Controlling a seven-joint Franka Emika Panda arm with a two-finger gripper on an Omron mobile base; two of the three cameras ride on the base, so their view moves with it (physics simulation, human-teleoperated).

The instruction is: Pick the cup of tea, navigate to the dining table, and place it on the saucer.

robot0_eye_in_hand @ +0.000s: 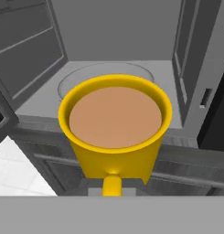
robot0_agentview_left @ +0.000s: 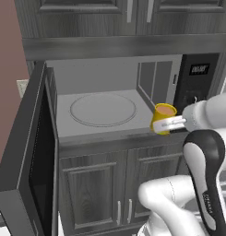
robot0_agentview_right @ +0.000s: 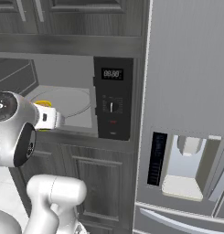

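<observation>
**Cup of tea held in front of the open microwave**

Cup of tea (robot0_agentview_left: 163, 118) hangs in the air just outside the microwave (robot0_agentview_left: 110, 87), at the right end of its front opening, slightly tilted. The gripper (robot0_agentview_left: 166, 125) is closed on the cup of tea; in the left base view its white fingers (robot0_agentview_left: 172, 123) lie along the yellow wall. In the hand view the cup (robot0_eye_in_hand: 114, 130) is seen from above, full of brown liquid almost to the rim, and its small handle (robot0_eye_in_hand: 112, 184) points toward the camera (the finger tips themselves are hidden under the cup here). In the right base view a small yellow part of the cup (robot0_agentview_right: 43, 104) shows behind the white wrist.

Inside the microwave the grey glass turntable (robot0_agentview_left: 103, 109) lies flat with nothing on it. The microwave door (robot0_agentview_left: 29, 152) stands swung wide open to the left. The control panel (robot0_agentview_right: 112, 98) with a display and a dial is to the right of the cavity, and a steel refrigerator (robot0_agentview_right: 186, 109) with a dispenser stands beside it.
</observation>
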